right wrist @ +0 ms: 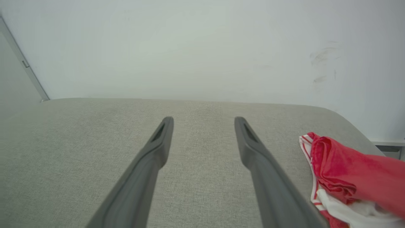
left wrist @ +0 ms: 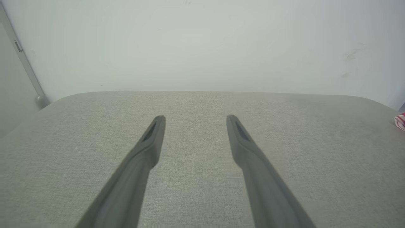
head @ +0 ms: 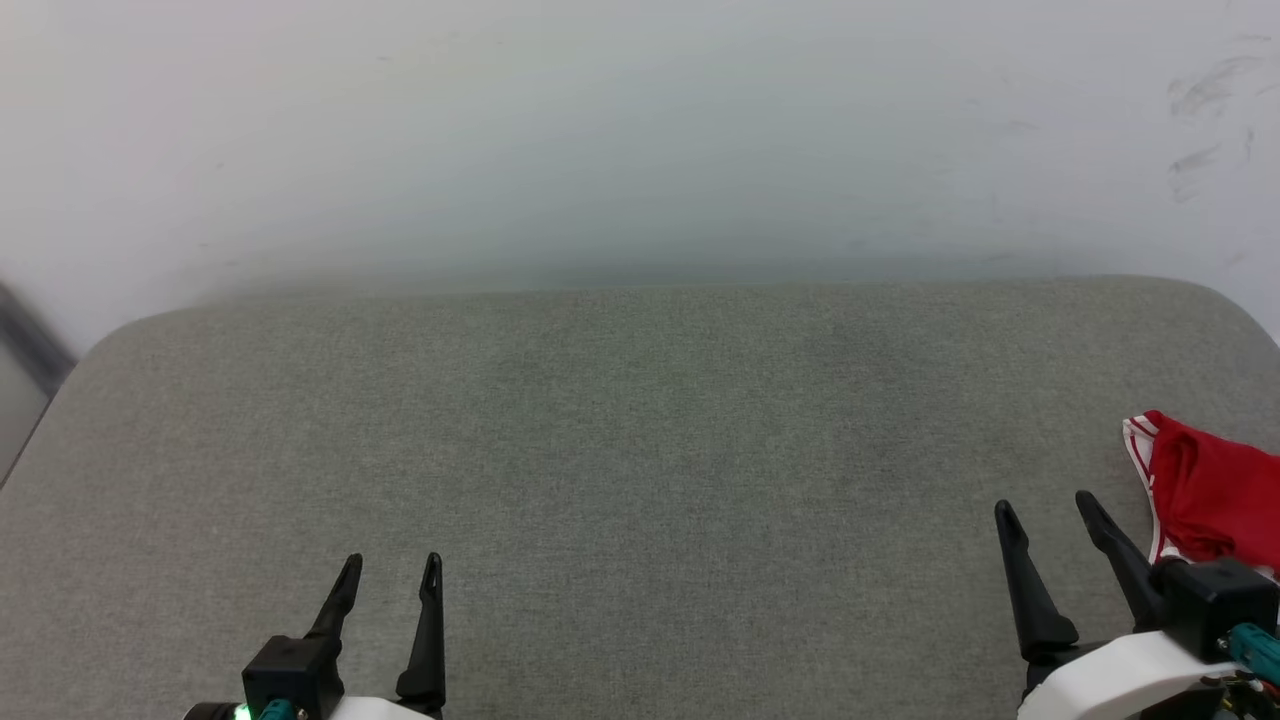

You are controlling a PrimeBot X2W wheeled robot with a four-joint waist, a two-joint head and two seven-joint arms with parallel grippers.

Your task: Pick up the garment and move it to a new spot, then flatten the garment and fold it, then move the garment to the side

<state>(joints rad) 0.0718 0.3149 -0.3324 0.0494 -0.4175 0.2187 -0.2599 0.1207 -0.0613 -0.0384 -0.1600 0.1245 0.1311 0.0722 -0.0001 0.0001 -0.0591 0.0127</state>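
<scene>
The left gripper [head: 392, 560] and right gripper [head: 1044, 503] hung spread, holding nothing. The garment [head: 1210, 495] lay bunched just right of the right fingers, at the right edge of the grey fabric surface [head: 640, 420]. Ahead of both pairs, open fabric ran to the rounded far edge.

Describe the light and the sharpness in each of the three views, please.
Head view: soft, even light, no hard shadows on the grey fabric surface, faint green tint mid-frame. Left wrist view: left pincer blurs toward the bottom edge. Right wrist view: same blur on the right pincer; red garment fairly sharp.
</scene>
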